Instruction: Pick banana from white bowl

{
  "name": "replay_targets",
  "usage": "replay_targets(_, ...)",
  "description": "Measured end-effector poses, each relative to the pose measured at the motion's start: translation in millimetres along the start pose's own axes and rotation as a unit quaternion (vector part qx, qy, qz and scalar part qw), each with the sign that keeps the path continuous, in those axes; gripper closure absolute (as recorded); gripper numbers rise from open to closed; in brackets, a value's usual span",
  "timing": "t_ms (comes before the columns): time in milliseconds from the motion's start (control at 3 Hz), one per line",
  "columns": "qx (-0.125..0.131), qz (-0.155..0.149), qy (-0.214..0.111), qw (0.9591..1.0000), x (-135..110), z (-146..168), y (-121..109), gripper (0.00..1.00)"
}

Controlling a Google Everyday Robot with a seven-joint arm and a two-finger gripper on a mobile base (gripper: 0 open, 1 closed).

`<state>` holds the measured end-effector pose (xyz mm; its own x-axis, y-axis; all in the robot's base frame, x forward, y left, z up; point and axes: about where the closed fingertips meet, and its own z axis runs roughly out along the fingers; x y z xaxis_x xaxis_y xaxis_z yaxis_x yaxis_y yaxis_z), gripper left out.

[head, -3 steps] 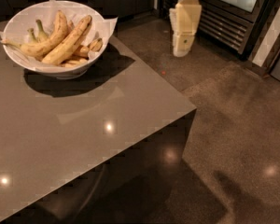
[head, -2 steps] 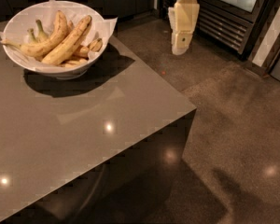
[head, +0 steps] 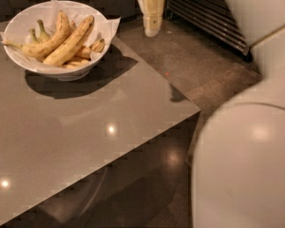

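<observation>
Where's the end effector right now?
The end effector hangs at top centre of the camera view, over the floor, right of the white bowl holding bananas.

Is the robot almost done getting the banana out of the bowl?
Not yet. Nothing looks done: the yellow bananas all lie in the wide white paper-lined bowl on the grey table. The cream-coloured gripper hangs in the air to the right of the bowl, off the table's edge, holding nothing. Reaching in, gripping one banana and lifting it out are all left.

floor [head: 199, 65]: dark speckled | table [head: 85, 127]: glossy grey, light glints | grille [head: 204, 18]: slatted, rear wall
</observation>
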<state>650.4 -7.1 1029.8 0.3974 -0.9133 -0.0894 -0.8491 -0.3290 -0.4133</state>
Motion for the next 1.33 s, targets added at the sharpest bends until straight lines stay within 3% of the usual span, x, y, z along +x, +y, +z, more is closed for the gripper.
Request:
replay_targets(333, 0.015, -0.045, -0.002, 0.9989, -27.3, 13.3, -33.9, 0.0)
replay_targets(667, 0.03, -0.047, -0.016, 0.9983, -33.1, 16.6, -43.7, 0.0)
replay_targets(1333, 0.016, -0.093, -0.043, 0.9946, -70.1, 60.1, -71.0, 0.0)
